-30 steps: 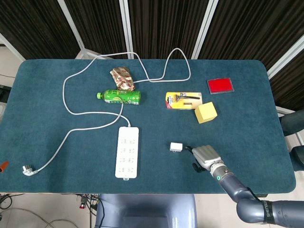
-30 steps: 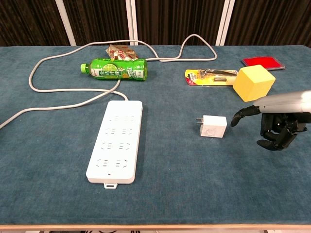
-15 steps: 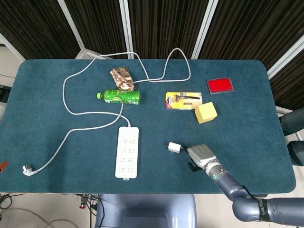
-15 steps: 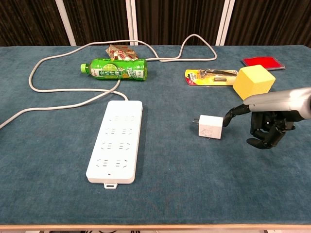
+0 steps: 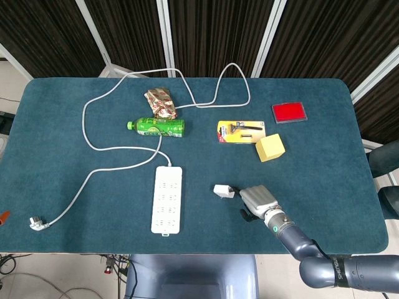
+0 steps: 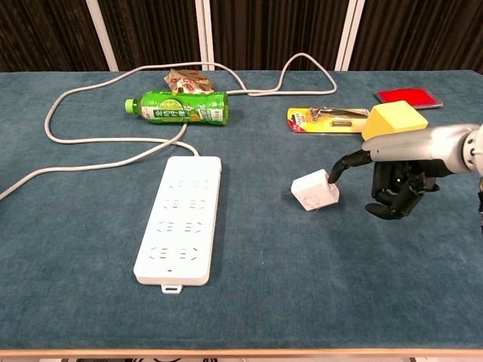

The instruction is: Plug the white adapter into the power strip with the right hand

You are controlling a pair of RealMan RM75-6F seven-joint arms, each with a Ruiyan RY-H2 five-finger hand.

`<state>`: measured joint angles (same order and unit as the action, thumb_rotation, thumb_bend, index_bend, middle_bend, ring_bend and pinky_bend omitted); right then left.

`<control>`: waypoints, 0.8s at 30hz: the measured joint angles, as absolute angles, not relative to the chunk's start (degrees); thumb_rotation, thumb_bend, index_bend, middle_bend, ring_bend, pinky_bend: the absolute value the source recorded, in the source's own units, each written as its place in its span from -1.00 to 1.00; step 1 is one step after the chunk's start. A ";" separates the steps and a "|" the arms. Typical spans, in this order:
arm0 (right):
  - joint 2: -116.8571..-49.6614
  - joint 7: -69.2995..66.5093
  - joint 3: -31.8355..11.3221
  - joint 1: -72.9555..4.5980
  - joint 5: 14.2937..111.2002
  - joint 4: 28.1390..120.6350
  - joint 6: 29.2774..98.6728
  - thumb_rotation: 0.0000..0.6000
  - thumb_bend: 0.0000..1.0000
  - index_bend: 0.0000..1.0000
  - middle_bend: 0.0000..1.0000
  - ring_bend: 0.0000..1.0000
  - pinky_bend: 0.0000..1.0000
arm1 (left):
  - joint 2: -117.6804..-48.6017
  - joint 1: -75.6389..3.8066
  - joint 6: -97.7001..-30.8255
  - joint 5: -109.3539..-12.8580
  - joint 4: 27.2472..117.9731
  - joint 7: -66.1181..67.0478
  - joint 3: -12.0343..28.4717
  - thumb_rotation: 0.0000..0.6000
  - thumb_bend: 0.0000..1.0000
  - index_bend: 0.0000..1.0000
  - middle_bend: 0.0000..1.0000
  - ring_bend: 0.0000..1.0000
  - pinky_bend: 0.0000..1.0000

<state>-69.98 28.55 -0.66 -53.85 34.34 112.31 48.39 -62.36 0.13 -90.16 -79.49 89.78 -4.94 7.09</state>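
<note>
Here robot hand (image 6: 392, 177) touches tilted adapter (image 6: 316, 190) (prongs hidden).

Lying on the table: one white adapter (image 5: 222, 190), one power strip (image 5: 166, 199) trailing one cord (image 5: 112, 149), one green bottle (image 5: 157, 127), one snack wrapper (image 5: 160, 102), one razor pack (image 5: 240, 131), one yellow block (image 5: 270, 147), one red pad (image 5: 289, 112). One robot hand (image 5: 257, 200) is showing.

green bottle (image 5: 157, 127), snack packet (image 5: 160, 102), razor pack (image 5: 240, 131), yellow block (image 5: 270, 147), red case (image 5: 289, 112)
</note>
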 measured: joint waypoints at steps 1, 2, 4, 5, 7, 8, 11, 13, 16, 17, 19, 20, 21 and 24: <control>-69.94 28.27 -0.93 -53.99 34.34 112.51 48.46 1.00 0.18 -0.68 0.69 0.80 0.70 | -62.36 0.13 -90.14 -79.49 89.77 -4.96 7.09 1.00 -0.84 -0.68 -1.00 -1.00 -1.00; -69.92 28.06 -1.16 -54.07 34.34 112.63 48.54 1.00 0.18 -0.68 0.69 0.80 0.70 | -62.36 0.11 -90.11 -79.49 89.76 -4.96 7.10 1.00 -0.84 -0.68 -1.00 -1.00 -1.00; -69.93 27.36 -1.83 -54.24 34.35 112.84 48.75 1.00 0.18 -0.68 0.69 0.80 0.70 | -62.38 0.06 -90.00 -79.47 89.74 -4.91 7.09 1.00 -0.84 -0.68 -1.00 -1.00 -1.00; -69.95 26.99 -2.14 -54.31 34.35 112.93 48.82 1.00 0.18 -0.68 0.69 0.80 0.70 | -62.38 0.04 -89.96 -79.47 89.73 -4.89 7.07 1.00 -0.84 -0.68 -1.00 -1.00 -1.00; -70.02 26.05 -2.88 -54.44 34.34 113.13 48.91 1.00 0.18 -0.68 0.69 0.80 0.70 | -62.38 0.02 -89.90 -79.50 89.73 -4.91 7.04 1.00 -0.84 -0.68 -1.00 -1.00 -1.00; -70.05 25.66 -3.20 -54.49 34.34 113.23 48.92 1.00 0.18 -0.68 0.69 0.80 0.70 | -62.39 0.01 -89.91 -79.49 89.73 -4.90 7.06 1.00 -0.84 -0.68 -1.00 -1.00 -1.00; -70.16 24.64 -4.15 -54.64 34.58 113.51 49.19 1.00 0.18 -0.68 0.54 0.64 0.63 | -62.37 0.03 -89.95 -79.50 89.75 -4.92 7.06 1.00 -0.84 -0.68 -1.00 -1.00 -1.00; -70.37 24.25 -4.58 -54.50 34.98 113.63 50.16 1.00 0.16 -0.69 0.17 0.28 0.33 | -62.34 0.06 -89.99 -79.49 89.75 -4.99 7.07 1.00 -0.84 -0.68 -1.00 -1.00 -1.00; -71.37 22.58 -5.48 -53.47 36.41 113.73 52.98 1.00 -0.03 -0.75 -0.38 -0.32 -0.25 | -62.34 0.08 -90.02 -79.47 89.75 -5.03 7.08 1.00 -0.84 -0.68 -1.00 -1.00 -1.00; -71.85 21.93 -5.75 -52.99 37.15 113.70 54.06 1.00 -0.10 -0.77 -0.49 -0.46 -0.38 | -62.33 0.08 -90.01 -79.48 89.76 -5.06 7.07 1.00 -0.84 -0.68 -1.00 -1.00 -1.00; -73.19 20.79 -6.20 -51.82 39.15 113.44 56.61 1.00 -0.18 -0.77 -0.58 -0.59 -0.49 | -62.31 0.11 -90.06 -79.55 89.77 -5.09 7.04 1.00 -0.84 -0.68 -1.00 -1.00 -1.00; -73.82 20.52 -6.33 -51.37 39.81 113.29 57.62 1.00 -0.21 -0.77 -0.60 -0.62 -0.51 | -62.30 0.11 -90.08 -79.55 89.78 -5.09 7.04 1.00 -0.84 -0.68 -1.00 -1.00 -1.00; -74.44 20.38 -6.43 -50.99 40.27 113.15 58.54 1.00 -0.23 -0.77 -0.60 -0.62 -0.52 | -62.32 0.11 -90.07 -79.54 89.77 -5.06 7.05 1.00 -0.84 -0.68 -1.00 -1.00 -1.00; -76.24 20.97 -6.66 -50.30 40.63 112.77 61.22 1.00 -0.26 -0.77 -0.61 -0.63 -0.52 | -62.36 0.05 -89.90 -79.48 89.78 -4.91 7.02 1.00 -0.84 -0.68 -1.00 -1.00 -1.00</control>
